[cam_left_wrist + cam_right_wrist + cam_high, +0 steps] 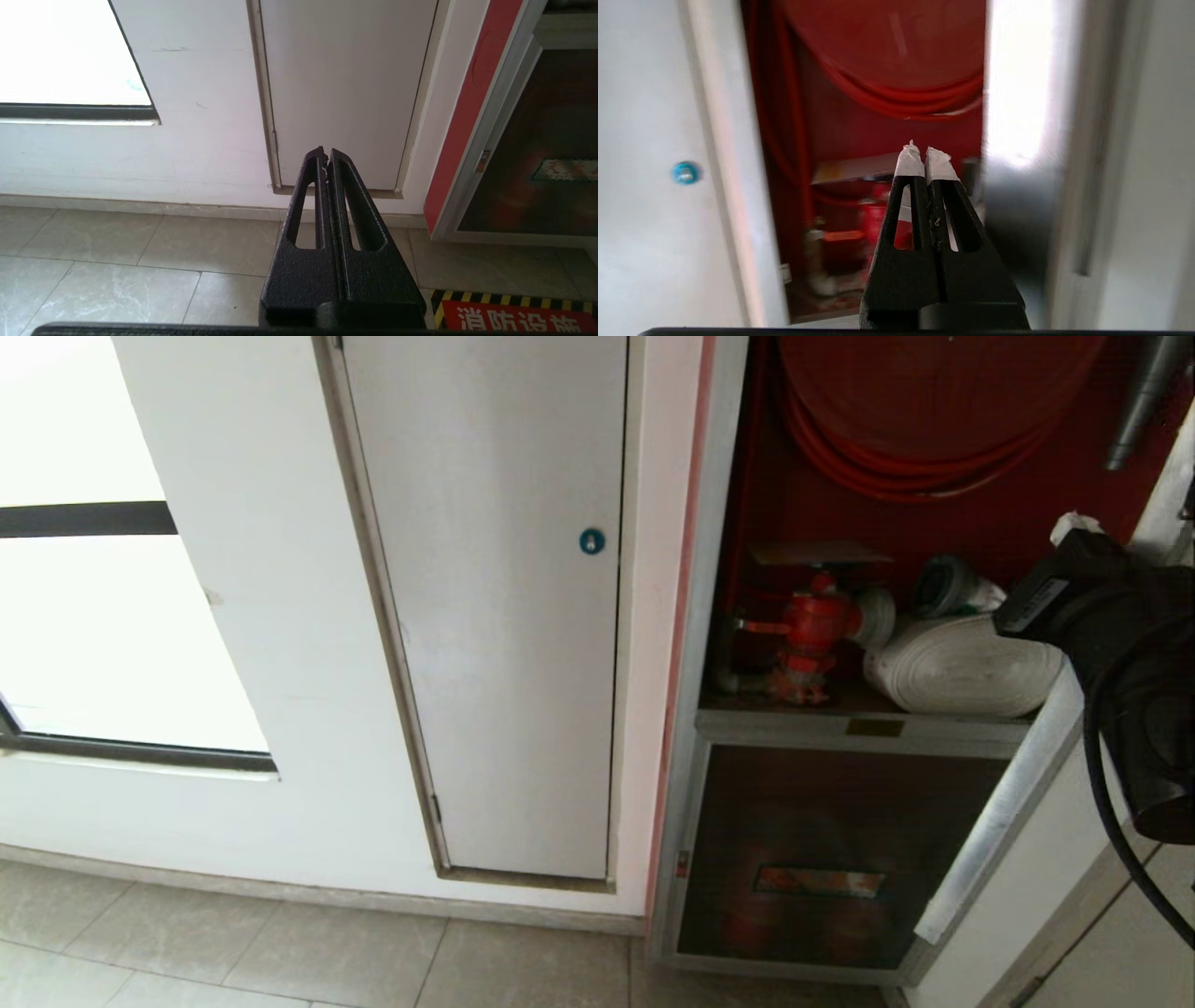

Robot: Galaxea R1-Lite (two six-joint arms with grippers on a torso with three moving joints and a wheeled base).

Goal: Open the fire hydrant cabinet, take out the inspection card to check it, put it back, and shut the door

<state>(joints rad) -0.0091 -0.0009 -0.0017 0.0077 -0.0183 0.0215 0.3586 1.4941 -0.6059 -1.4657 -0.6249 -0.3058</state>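
1. Red-lined, silver-framed fire hydrant cabinet [738,616] open, dark-glass door [1004,812] swung right.
2. Inside: red hose reel [924,420] above; pale flat inspection card [817,553] atop red valve [812,625]; white rolled hose [962,665] right of valve.
3. Right gripper [924,154] pinched together, empty, facing valve; left gripper [325,156] closed, away from cabinet.

A corridor or lobby of a public or commercial building. A built-in fire hydrant cabinet [840,616] is set in the white wall at about three o'clock, its red interior holding a red hose reel [924,420], a red valve [810,639] and a white rolled hose [962,667]. At twelve o'clock is a white service panel door [504,616] with a blue round lock [591,541]. Pale floor tiles [233,952] lie at six o'clock, a bright window [84,569] at nine, and a red floor sign [514,317] with hazard stripes lies before the cabinet.
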